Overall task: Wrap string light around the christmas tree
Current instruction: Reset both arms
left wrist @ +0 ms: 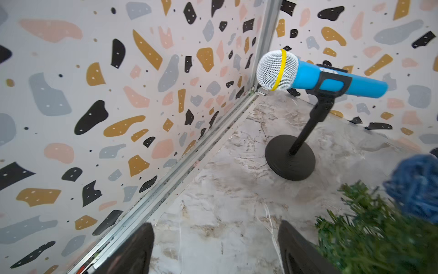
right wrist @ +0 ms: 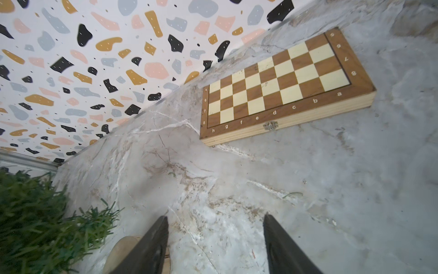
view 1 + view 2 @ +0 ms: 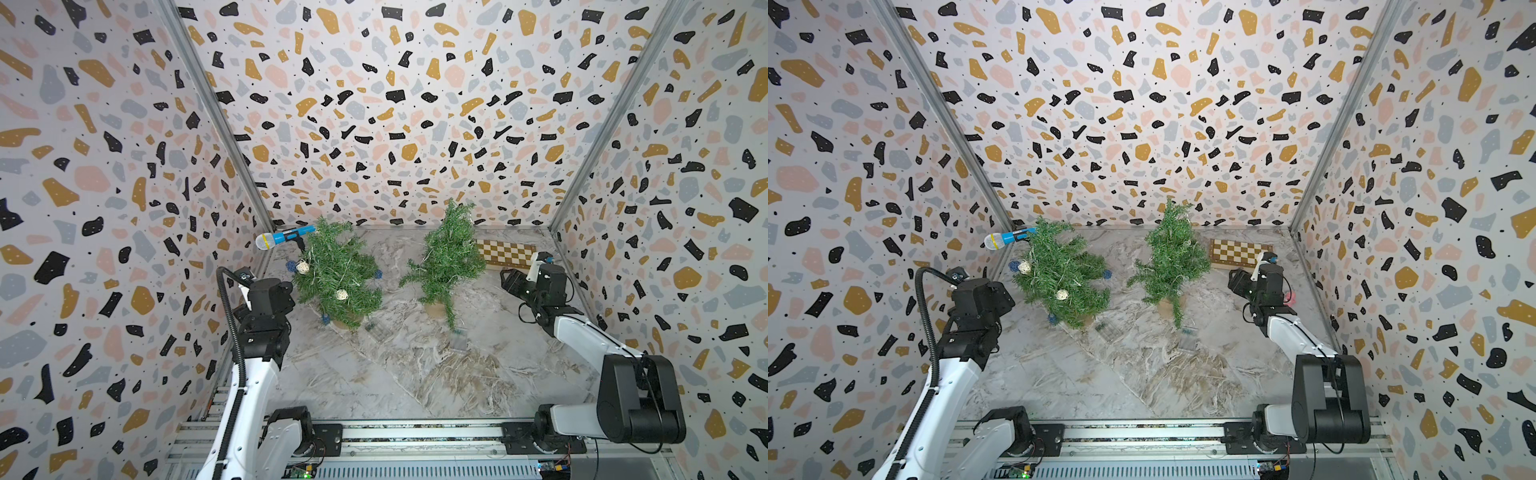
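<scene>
Two small green christmas trees stand in pots at the back of the table. The left tree carries the string light, a thin wire with white woven balls and blue ones. The right tree shows no balls. My left gripper is open and empty just left of the left tree, with a blue ball beside it. My right gripper is open and empty to the right of the right tree, close to its pot.
A blue toy microphone on a black stand fills the back left corner. A folded wooden chessboard lies at the back right. Two clear plastic boxes lie in front of the trees. Patterned walls enclose three sides.
</scene>
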